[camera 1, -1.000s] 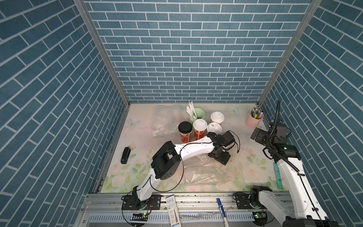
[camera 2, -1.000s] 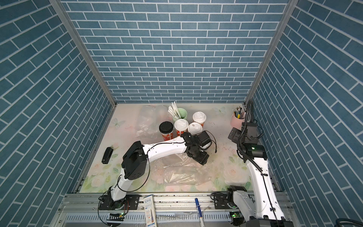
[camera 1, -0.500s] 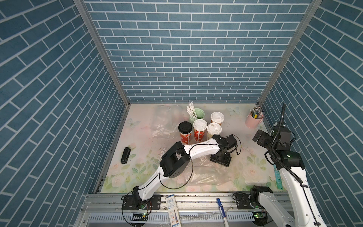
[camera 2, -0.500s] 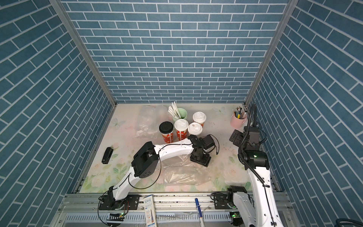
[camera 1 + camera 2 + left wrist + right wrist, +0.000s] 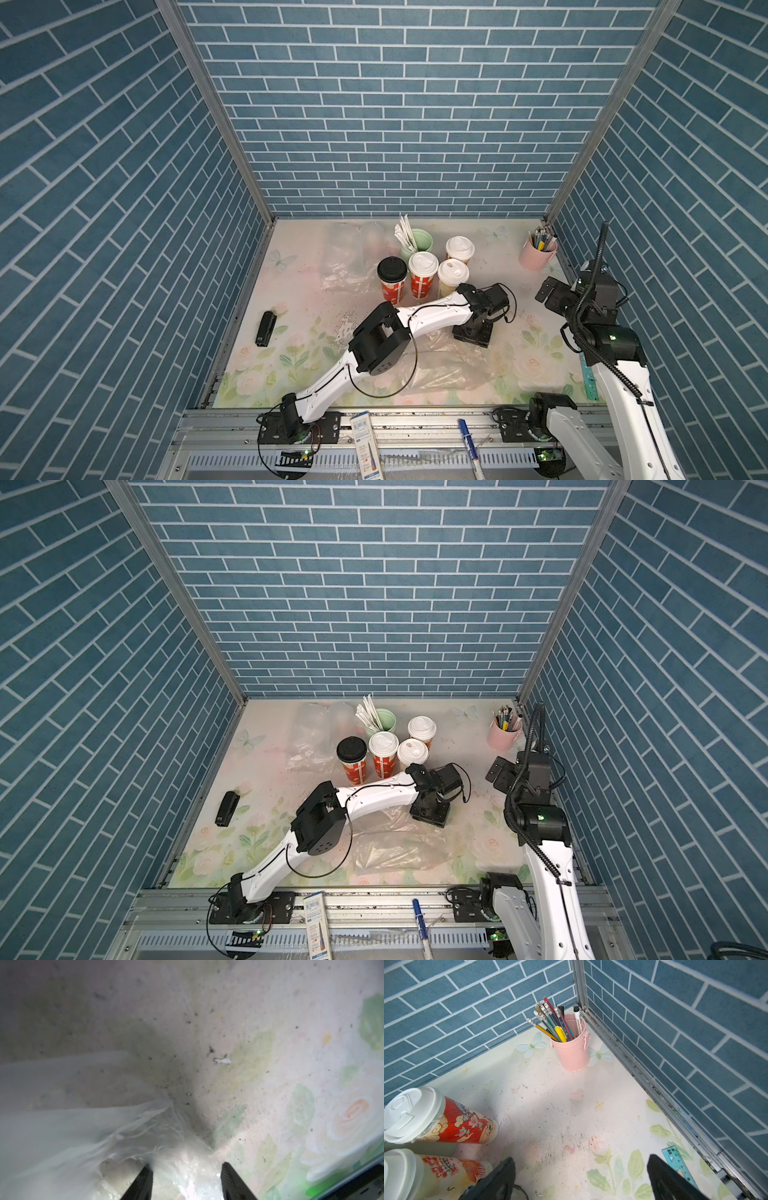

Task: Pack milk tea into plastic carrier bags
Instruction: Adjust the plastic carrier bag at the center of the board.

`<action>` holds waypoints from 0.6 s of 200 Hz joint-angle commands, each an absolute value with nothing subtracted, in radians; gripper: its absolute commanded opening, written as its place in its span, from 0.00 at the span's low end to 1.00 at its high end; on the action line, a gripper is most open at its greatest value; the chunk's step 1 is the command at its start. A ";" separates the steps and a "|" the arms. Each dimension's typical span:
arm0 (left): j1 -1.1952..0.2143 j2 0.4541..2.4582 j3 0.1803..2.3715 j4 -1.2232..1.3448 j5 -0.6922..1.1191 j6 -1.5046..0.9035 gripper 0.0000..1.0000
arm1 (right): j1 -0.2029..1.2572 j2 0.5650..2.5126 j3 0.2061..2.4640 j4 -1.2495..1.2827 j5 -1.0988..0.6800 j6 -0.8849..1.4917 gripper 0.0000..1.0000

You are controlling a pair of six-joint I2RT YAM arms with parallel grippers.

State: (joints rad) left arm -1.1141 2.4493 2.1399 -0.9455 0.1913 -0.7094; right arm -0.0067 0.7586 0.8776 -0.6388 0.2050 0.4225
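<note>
Barely started, by the look of it. Off to the left the far bag (image 5: 347, 259) lies flat and empty. Next over, all four teas stand unpacked in a cluster: black-lidded red cup (image 5: 392, 276), white-lidded red cup (image 5: 423, 272), cream-yellow cup (image 5: 452, 277) and orange cup (image 5: 459, 250). The left gripper (image 5: 187, 1169) is down on the near bag (image 5: 440, 368), jaws partway apart with bunched plastic between them. Whether it's pinched yet, can't tell. The right gripper (image 5: 580, 1167) hangs wide open, holding nothing.
</note>
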 commanded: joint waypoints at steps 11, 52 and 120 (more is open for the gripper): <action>-1.122 2.442 2.108 -0.999 0.139 -0.709 0.38 | -0.006 0.742 0.859 -0.637 0.197 0.446 0.99; -1.123 2.396 2.044 -0.970 0.117 -0.708 0.22 | -0.006 0.741 0.856 -0.631 0.169 0.457 0.99; -1.124 2.332 1.997 -0.985 0.063 -0.682 0.00 | -0.006 0.736 0.853 -0.627 0.143 0.463 0.99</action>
